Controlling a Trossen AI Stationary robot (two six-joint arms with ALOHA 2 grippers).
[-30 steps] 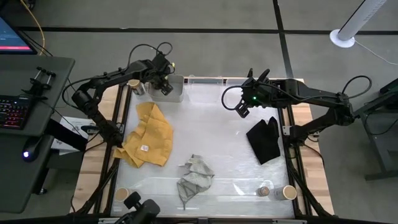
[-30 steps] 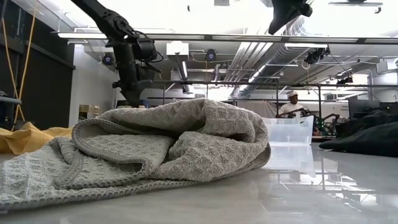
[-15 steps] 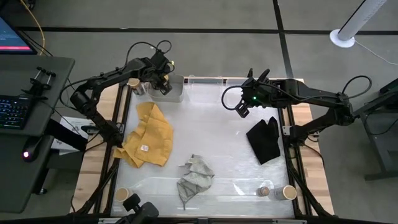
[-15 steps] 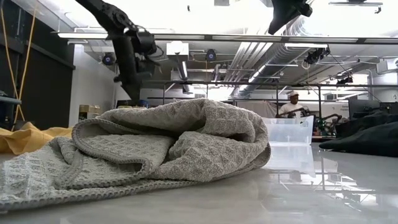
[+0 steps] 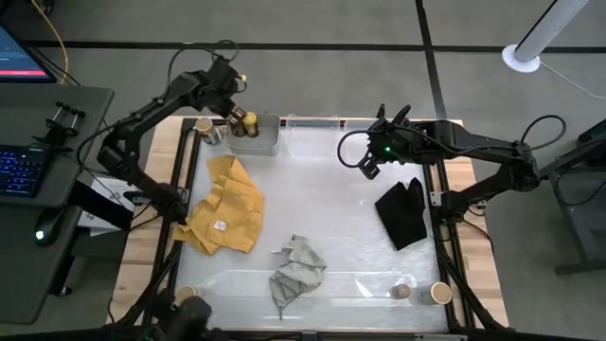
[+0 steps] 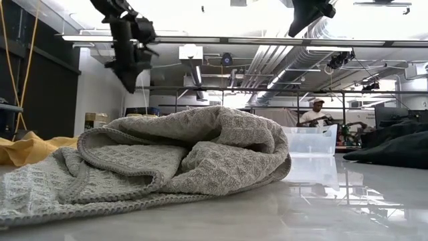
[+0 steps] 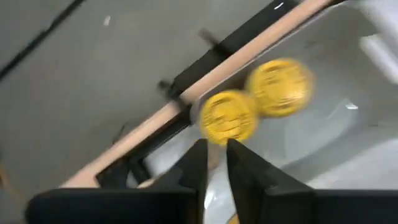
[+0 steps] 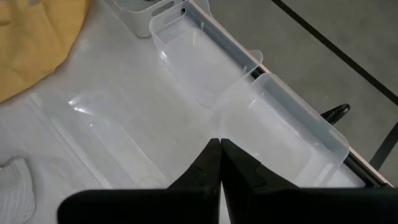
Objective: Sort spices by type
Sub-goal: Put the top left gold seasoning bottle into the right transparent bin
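Note:
Two dark jars with yellow-gold tops (image 5: 244,122) stand side by side in the grey bin (image 5: 263,142) at the far left; in the left wrist view they show as two yellow discs (image 7: 227,117) (image 7: 280,87). My left gripper (image 5: 233,106) (image 7: 215,158) hangs above them, narrowly open and empty. A tan jar (image 5: 204,128) stands on the white table top left of the bin. Along the near edge stand a tan jar (image 5: 185,296), a tiny clear jar (image 5: 402,291) and another tan jar (image 5: 440,294). My right gripper (image 5: 369,167) (image 8: 219,148) is shut and empty, in front of the clear bins (image 5: 312,123).
A yellow cloth (image 5: 227,204) lies at the left, a grey cloth (image 5: 298,270) near the middle front, and a black cloth (image 5: 402,213) at the right. The grey cloth (image 6: 167,161) fills the low view. Clear bins (image 8: 205,68) line the far edge.
My left gripper has risen out of the grey bin and drawn back toward the table's far left corner. The two yellow-topped jars, which the gripper covered before, now show standing in the bin. My right arm has kept still.

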